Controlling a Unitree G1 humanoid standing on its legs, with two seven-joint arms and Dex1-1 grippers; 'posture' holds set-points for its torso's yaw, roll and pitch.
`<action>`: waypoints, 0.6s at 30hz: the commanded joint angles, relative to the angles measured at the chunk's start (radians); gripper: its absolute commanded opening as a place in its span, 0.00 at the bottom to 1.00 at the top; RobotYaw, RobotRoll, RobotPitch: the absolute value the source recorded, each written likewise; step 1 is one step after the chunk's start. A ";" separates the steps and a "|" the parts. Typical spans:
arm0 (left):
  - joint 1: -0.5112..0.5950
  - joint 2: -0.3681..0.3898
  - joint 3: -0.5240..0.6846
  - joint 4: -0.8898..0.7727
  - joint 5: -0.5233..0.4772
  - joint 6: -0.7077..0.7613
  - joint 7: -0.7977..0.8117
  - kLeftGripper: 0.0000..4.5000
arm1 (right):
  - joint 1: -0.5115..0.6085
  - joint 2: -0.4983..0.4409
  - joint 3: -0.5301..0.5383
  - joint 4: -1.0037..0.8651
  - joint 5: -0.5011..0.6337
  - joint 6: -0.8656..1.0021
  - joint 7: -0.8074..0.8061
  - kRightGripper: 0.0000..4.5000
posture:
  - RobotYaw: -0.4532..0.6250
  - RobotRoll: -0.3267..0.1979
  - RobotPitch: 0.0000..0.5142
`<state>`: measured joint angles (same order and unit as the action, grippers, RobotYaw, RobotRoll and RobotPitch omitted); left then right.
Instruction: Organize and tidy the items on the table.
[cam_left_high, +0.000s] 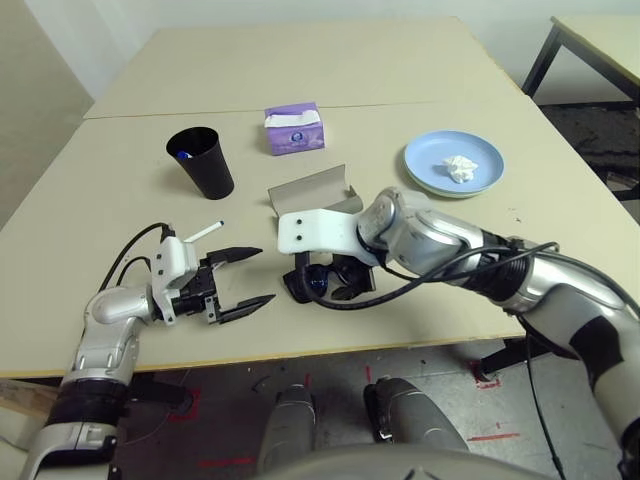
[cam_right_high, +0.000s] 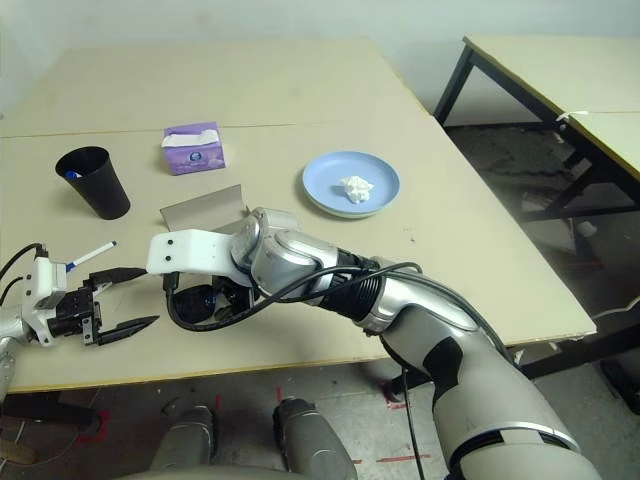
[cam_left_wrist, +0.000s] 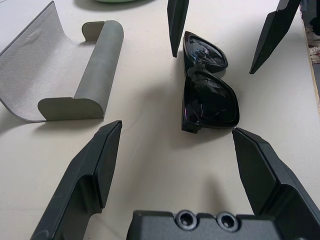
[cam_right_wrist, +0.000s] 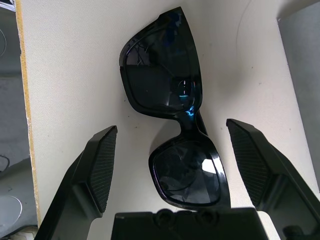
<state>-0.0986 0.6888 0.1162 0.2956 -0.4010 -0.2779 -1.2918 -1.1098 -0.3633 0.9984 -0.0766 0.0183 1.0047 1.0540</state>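
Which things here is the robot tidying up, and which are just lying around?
Tidying:
sunglasses
grey glasses case
white marker pen
crumpled tissue
blue plate

Just lying around:
purple tissue box
black cup

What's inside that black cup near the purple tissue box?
Something blue shows just inside the rim of the black plastic cup, possibly a pen's end. The cup's dark wall covers everything below it, so what it is stays unclear.

The beige table (cam_left_high: 120, 170) bears sunglasses (cam_left_wrist: 207, 97), grey case (cam_left_wrist: 75, 75), black cup (cam_left_high: 202, 162), tissue box (cam_left_high: 293, 128), blue plate (cam_left_high: 480, 150), pen (cam_left_high: 203, 232).
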 joint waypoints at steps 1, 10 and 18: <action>0.015 -0.001 0.003 -0.018 -0.003 0.010 0.004 1.00 | 0.014 0.007 -0.003 0.009 -0.017 -0.021 0.002 0.99 | 0.38 0.62 0.25; 0.021 0.001 0.003 -0.035 -0.003 0.020 0.012 1.00 | 0.031 0.011 -0.009 0.029 -0.042 -0.037 0.006 0.99 | 0.38 0.62 0.25; 0.024 -0.002 0.004 -0.053 -0.007 0.031 0.017 1.00 | 0.042 -0.005 -0.009 -0.005 -0.037 -0.010 0.023 0.90 | 0.38 0.62 0.25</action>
<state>-0.0879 0.6885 0.1162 0.2551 -0.4023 -0.2543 -1.2749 -1.0783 -0.3676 0.9980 -0.0649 -0.0159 0.9875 1.0708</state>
